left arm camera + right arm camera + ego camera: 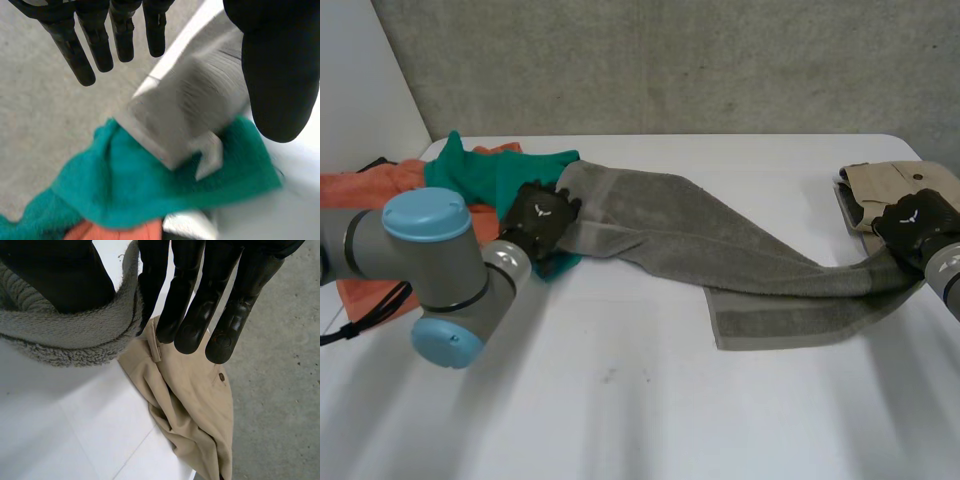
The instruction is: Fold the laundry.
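Right hand (190,290) pinches the grey towel (720,250); left hand (97,35) hangs open by the green cloth (150,190).

Lab-like test space, plain white table (640,420), bare grey concrete wall (700,60) behind

A long grey terry towel (720,260) is stretching across the white table (620,400), bunched lengthwise. Its left end is overlapping a crumpled teal-green cloth (490,172), its right end is rising off the surface, and one banded corner is lying flat. The green cloth is resting on a rumpled orange cloth (370,185). A folded beige buttoned garment (892,178) is lying at the far right corner.
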Robot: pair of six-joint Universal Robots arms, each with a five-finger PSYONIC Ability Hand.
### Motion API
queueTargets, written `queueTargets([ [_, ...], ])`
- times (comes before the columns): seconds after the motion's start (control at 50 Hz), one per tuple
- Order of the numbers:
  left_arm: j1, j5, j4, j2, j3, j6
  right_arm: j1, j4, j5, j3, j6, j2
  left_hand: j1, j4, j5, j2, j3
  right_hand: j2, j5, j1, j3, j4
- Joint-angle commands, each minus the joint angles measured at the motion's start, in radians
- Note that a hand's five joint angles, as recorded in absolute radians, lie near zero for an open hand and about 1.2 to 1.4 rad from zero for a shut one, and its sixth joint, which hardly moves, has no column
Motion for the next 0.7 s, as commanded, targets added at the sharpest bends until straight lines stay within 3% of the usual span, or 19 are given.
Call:
queueTargets([
  [0.02, -0.013, -0.003, 0.015, -0.086, 0.104, -0.025, 0.002, 0.001, -0.006, 0.008, 0.0, 0.0, 0.048, 0.054, 0.054, 0.048, 0.052, 0.218, 0.229, 0.405, 0.214, 0.206],
  [0.22, -0.014, -0.033, -0.01, -0.227, 0.25, -0.016, 0.002, 0.001, -0.007, 0.013, 0.0, 0.002, 0.06, 0.066, 0.066, 0.059, 0.064, 0.218, 0.229, 0.405, 0.214, 0.206],
  [0.3, -0.016, -0.033, -0.048, -0.246, 0.265, -0.005, 0.001, -0.001, -0.007, 0.011, 0.0, 0.002, 0.204, 0.209, 0.209, 0.203, 0.207, 0.218, 0.229, 0.405, 0.214, 0.206],
  [0.36, -0.017, -0.039, -0.057, -0.241, 0.265, 0.007, -0.001, -0.001, -0.006, 0.005, 0.0, 0.0, 0.69, 0.696, 0.695, 0.689, 0.694, 0.218, 0.229, 0.405, 0.214, 0.206],
  [0.38, -0.019, -0.045, -0.057, -0.232, 0.264, 0.013, -0.001, -0.001, -0.006, 0.002, 0.0, 0.0, 1.037, 1.043, 1.043, 1.036, 1.041, 0.218, 0.229, 0.405, 0.214, 0.206],
  [0.42, -0.026, -0.054, -0.056, -0.212, 0.259, 0.021, -0.001, 0.001, -0.006, -0.001, 0.0, 0.0, 1.108, 1.114, 1.113, 1.107, 1.112, 0.218, 0.229, 0.405, 0.214, 0.206],
  [0.54, -0.039, -0.19, -0.054, -0.025, 0.192, 0.012, -0.001, 0.021, 0.0, -0.033, 0.001, -0.017, 1.108, 1.114, 1.113, 1.107, 1.112, 0.218, 0.229, 0.405, 0.214, 0.206],
  [0.56, -0.04, -0.227, -0.06, 0.066, 0.146, 0.016, -0.001, 0.04, 0.0, -0.044, 0.004, -0.035, 1.108, 1.114, 1.113, 1.107, 1.112, 0.218, 0.229, 0.405, 0.214, 0.206],
  [0.7, -0.049, -0.229, -0.115, 0.416, -0.052, 0.027, -0.033, 0.317, -0.067, -0.151, 0.065, -0.207, 1.108, 1.114, 1.113, 1.107, 1.112, 0.218, 0.229, 0.405, 0.214, 0.206],
])
